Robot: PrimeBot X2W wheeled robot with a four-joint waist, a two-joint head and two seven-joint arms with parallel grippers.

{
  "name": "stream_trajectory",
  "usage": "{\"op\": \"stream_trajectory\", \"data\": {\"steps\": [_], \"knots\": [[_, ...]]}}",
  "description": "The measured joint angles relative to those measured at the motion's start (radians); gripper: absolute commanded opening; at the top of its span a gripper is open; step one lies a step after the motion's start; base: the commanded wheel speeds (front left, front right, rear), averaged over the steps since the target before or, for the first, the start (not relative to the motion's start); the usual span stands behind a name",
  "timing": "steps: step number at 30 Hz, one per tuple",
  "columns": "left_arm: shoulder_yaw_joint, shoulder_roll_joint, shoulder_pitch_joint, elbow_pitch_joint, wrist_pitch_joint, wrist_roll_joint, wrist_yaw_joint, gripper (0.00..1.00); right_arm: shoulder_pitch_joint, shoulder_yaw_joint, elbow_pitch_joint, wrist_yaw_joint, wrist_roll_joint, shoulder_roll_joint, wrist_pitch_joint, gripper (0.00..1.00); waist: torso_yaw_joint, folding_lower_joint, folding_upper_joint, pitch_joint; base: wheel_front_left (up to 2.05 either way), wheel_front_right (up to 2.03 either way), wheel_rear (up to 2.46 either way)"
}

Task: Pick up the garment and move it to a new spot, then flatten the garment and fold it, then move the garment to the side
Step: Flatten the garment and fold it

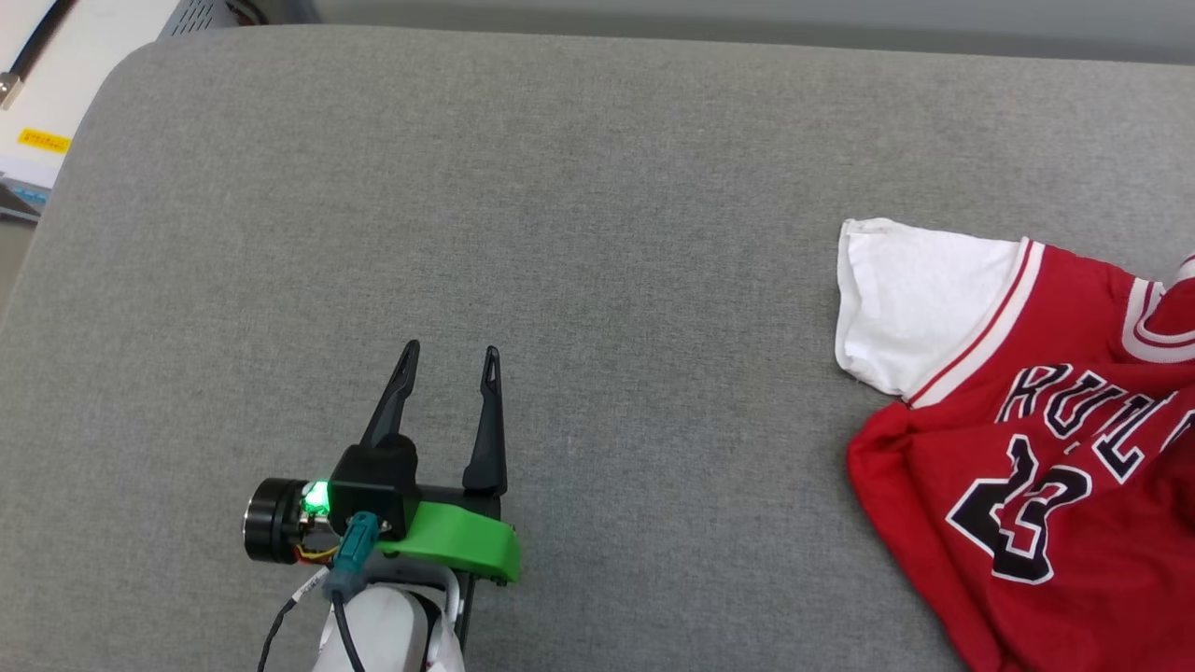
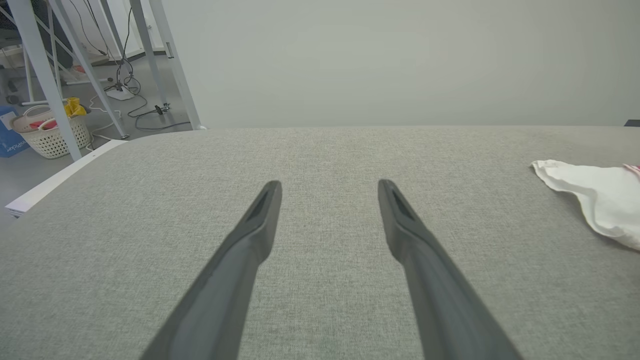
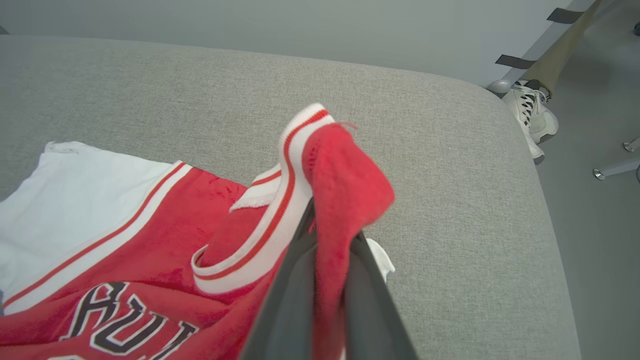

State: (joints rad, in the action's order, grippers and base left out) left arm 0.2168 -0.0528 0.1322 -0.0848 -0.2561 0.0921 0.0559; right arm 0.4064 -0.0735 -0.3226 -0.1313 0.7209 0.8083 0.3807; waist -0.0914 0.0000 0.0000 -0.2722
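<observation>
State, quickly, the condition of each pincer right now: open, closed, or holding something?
Left pincer: open, holding nothing.
Right pincer: closed on the garment, gripping red fabric beside the striped trim.

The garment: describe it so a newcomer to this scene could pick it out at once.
On the broad grey padded surface, look to the robot's right side. The garment lies crumpled there, one fold pinched in the right hand. Red body, white sleeve and black white-outlined lettering set it apart.
</observation>
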Motion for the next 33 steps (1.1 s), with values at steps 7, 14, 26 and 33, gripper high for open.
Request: {"op": "stream_trajectory", "data": {"steps": [7,14,26,33], "knots": [[0.011,0.000,0.024,0.001,0.000,0.010,0.007,1.00,0.155,-0.051,-0.226,0.000,-0.109,-0.146,0.055,0.00,-0.047,0.0000,0.0000,-0.045,0.00,0.00,0.00],[0.005,0.000,0.026,0.001,0.000,0.015,0.018,1.00,0.173,-0.103,-0.358,0.000,-0.105,-0.188,-0.001,0.00,-0.089,0.0000,0.0000,-0.061,0.00,0.00,0.00],[-0.028,0.000,0.010,0.000,0.000,0.004,0.017,1.00,0.150,-0.098,-0.355,0.000,-0.069,-0.175,-0.332,1.00,-0.049,0.0000,0.0000,0.006,0.00,0.00,0.00],[-0.049,0.000,-0.033,0.010,0.000,-0.012,0.008,1.00,0.041,-0.025,-0.032,0.000,-0.163,-0.232,-0.481,1.00,-0.005,0.0000,0.0000,0.067,0.00,0.00,0.00]]}}
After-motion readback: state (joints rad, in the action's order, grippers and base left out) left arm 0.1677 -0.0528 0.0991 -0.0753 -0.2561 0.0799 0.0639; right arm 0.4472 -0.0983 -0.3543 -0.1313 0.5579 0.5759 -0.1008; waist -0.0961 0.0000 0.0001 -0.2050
